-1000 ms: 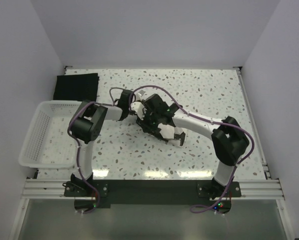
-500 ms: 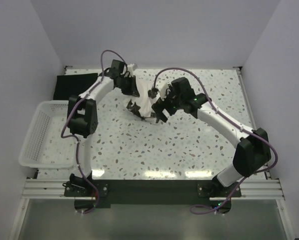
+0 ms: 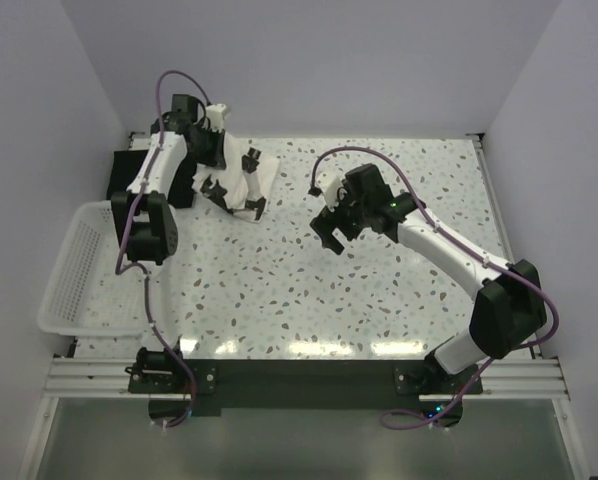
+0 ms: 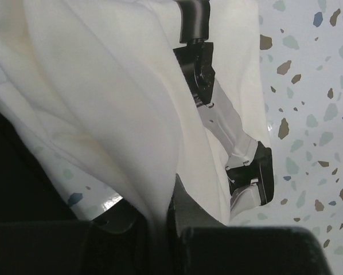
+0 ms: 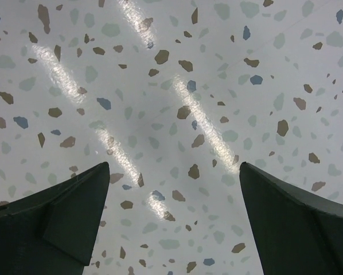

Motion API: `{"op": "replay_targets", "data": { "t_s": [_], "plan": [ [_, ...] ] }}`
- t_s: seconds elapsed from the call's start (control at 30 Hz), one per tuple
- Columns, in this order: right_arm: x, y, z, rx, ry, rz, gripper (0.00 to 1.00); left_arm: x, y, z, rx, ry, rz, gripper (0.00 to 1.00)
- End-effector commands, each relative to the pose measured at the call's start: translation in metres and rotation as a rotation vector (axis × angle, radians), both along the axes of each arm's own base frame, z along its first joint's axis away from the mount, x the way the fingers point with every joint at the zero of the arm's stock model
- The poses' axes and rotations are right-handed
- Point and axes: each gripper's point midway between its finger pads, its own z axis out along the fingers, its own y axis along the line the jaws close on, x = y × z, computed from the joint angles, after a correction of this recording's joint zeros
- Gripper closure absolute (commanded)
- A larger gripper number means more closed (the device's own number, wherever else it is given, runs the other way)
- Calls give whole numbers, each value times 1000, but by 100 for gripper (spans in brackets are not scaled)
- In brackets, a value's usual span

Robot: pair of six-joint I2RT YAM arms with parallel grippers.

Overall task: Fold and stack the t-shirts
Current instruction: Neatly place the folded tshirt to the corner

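Top external view: left tool (image 4: 158, 223) pinched shut on the cream t-shirt (image 3: 244, 180), hanging bunched near the worktop's (image 3: 379, 300) far left corner just beside the black t-shirt (image 3: 119, 173), right tool (image 5: 172, 164) gaping empty mid-worktop; probably unfolds or lands crooked off the black one, given that single pinch.

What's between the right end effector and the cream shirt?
Only bare table between the right end effector and the cream shirt, seen in the top view.

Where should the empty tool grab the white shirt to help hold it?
Pinch the cream shirt at its loose right-hand corner, coming from the right. The left tool clamps its top, so that corner hangs free, facing the open right tool.
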Motion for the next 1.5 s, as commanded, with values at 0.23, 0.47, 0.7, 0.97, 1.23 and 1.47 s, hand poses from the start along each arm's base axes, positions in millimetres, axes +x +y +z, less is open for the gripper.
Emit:
{"op": "replay_targets", "data": {
  "t_s": [0.23,0.47,0.7,0.97,1.23,1.47],
  "plan": [
    [2,-7,6,-35,-43,13,1,30,37,86,108,-265,-46,100],
    [0,-7,4,-41,-34,20,1,25,65,105,103,-291,14,100],
    [-5,-9,2,-42,-27,28,1,14,68,124,106,-326,-1,100],
    [-10,-13,1,-47,-26,31,1,11,69,141,80,-350,13,100],
    [-14,-16,2,-48,-26,33,1,6,75,155,86,-357,27,100],
    [-15,-16,-1,-44,-19,22,1,-1,75,164,76,-368,9,100]
  ]
}}
